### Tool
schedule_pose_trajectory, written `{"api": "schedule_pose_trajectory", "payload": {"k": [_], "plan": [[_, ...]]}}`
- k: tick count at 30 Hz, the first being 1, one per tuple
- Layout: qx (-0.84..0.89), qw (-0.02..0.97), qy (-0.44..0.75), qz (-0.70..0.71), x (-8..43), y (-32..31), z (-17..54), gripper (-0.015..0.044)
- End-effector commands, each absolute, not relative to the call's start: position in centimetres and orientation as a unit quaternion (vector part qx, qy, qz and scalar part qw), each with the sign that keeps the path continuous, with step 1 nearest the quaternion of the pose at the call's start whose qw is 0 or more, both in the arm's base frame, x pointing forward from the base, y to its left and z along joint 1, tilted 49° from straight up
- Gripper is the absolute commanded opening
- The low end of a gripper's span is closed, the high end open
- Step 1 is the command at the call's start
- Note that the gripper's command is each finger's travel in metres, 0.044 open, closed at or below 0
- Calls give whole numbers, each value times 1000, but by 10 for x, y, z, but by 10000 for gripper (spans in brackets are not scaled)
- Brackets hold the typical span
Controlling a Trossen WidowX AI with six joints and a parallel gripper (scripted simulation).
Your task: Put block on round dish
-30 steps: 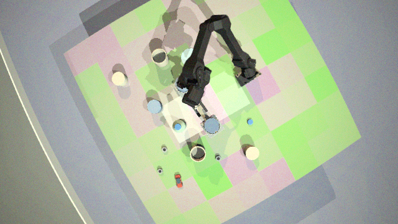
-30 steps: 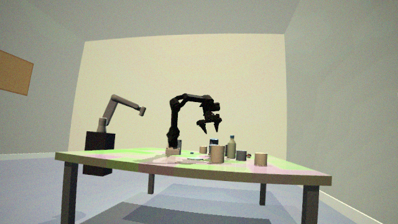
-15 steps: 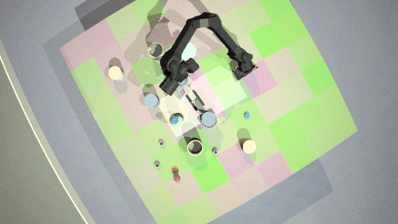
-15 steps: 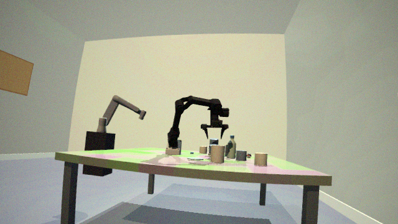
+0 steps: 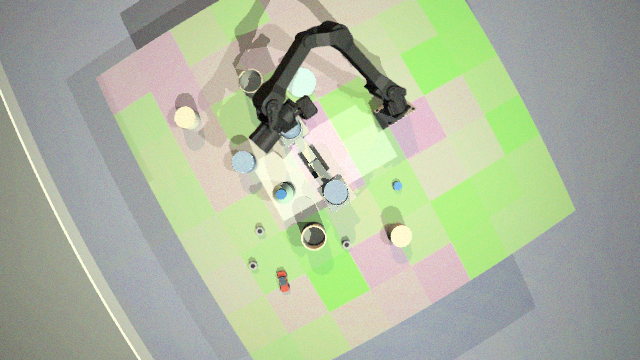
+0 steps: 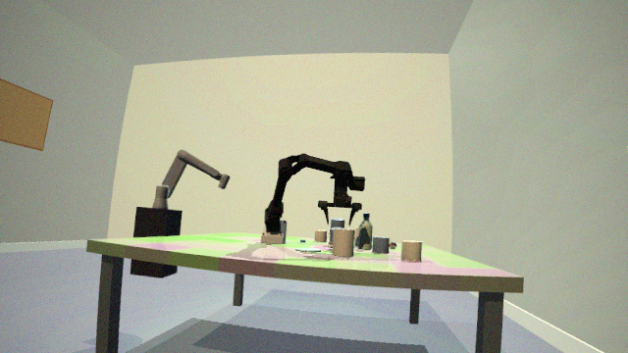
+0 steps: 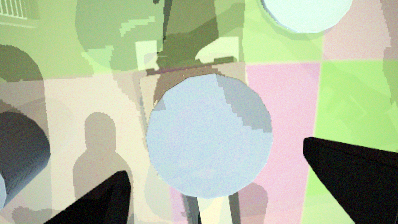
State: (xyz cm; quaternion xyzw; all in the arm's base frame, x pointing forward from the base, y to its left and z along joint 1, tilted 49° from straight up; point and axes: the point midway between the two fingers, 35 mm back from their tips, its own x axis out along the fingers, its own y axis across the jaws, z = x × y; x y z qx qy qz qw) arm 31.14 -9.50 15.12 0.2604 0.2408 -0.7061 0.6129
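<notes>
My gripper (image 5: 286, 123) (image 6: 339, 224) (image 7: 218, 163) is open and empty, pointing down above one blue-grey cup (image 5: 292, 132) (image 7: 210, 135). In the wrist view that cup's top lies between the fingertips, with space on both sides. This cup stands on one end of the small balance (image 5: 314, 161) (image 7: 213, 211). The identical second cup (image 5: 335, 192) stands on the other end. The pale round dish (image 5: 303, 83) (image 6: 308, 250) (image 7: 310, 14) lies near the gripper's cup, with nothing seen on it. No block shows under either cup. The balance's tilt cannot be told clearly.
A separate blue-grey cylinder (image 5: 243, 162) (image 6: 381, 245) and a bottle (image 5: 283, 192) (image 6: 364, 236) stand beside the balance. Open tan cups (image 5: 250, 81) (image 5: 313, 236) and cream cylinders (image 5: 186, 118) (image 5: 401, 235) stand around. A red toy car (image 5: 283, 281) and a small blue object (image 5: 397, 185) lie farther off.
</notes>
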Motion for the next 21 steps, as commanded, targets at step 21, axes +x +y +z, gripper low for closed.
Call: {"api": "schedule_pose_trajectory", "payload": {"k": [21], "plan": [[260,615,242,-704,309,-122,127,440]]}}
